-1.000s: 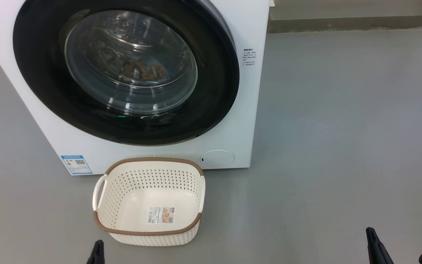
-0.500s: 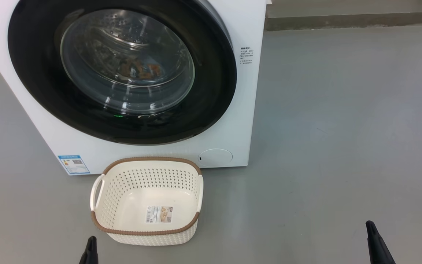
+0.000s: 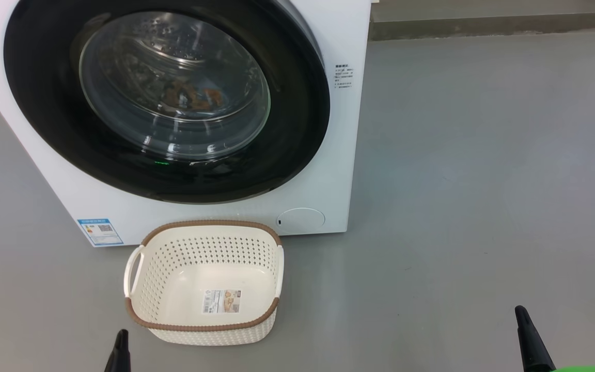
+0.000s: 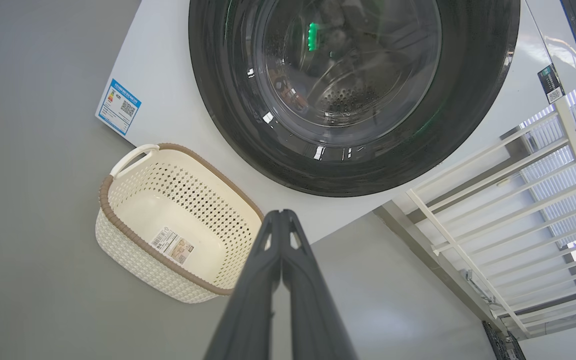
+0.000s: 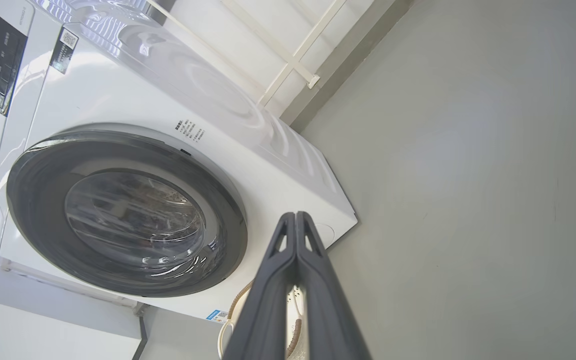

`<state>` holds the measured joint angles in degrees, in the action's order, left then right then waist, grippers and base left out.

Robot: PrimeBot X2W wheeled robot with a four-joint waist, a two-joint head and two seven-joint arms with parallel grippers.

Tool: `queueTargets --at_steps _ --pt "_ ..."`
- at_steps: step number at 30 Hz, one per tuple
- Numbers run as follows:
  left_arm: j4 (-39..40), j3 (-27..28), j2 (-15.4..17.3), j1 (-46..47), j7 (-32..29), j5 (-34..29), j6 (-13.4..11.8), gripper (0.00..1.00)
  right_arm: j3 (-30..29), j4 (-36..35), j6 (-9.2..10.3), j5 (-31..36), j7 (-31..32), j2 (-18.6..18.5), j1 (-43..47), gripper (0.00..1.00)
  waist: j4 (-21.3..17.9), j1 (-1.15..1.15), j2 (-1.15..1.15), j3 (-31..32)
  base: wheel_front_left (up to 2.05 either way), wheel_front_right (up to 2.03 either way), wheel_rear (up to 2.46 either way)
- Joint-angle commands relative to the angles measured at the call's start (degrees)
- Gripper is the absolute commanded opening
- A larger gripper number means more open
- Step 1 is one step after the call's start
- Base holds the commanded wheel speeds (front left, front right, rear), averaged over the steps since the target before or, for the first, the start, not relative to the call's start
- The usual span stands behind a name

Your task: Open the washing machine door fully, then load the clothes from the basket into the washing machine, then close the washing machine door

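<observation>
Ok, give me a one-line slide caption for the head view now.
Empty basket before the washing machine, door shut, clothes inside; left gripper and right gripper low.

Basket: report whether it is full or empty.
Empty: the basket shows its bare bottom and paper label; no fabric lies in it.

Grey floor (image 3: 483, 181) under the washing machine (image 3: 199, 213) and the basket (image 3: 215, 335).

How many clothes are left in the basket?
0. The basket is bare but for its paper label; printed fabric shows through the washing machine door, pieces there uncountable.
</observation>
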<state>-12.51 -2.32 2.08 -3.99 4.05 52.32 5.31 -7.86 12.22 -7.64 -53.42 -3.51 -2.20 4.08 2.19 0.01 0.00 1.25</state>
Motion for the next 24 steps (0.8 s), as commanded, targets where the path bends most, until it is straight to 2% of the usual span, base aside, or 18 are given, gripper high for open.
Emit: queueTargets --at_steps 1,24 --pt "0.9 1.4 1.1 3.1 -0.2 1.5 0.7 0.00 0.7 -1.1 0.08 -1.5 0.3 -0.6 -2.8 0.00 0.0 0.00 0.00 0.0 0.00 0.00 0.00" --pt "0.0 4.0 1.2 5.9 -4.0 16.8 1.3 0.00 0.9 0.0 0.11 -16.1 4.1 -0.6 -5.7 0.00 -0.9 0.00 0.00 -0.6 0.00 0.00 0.00"
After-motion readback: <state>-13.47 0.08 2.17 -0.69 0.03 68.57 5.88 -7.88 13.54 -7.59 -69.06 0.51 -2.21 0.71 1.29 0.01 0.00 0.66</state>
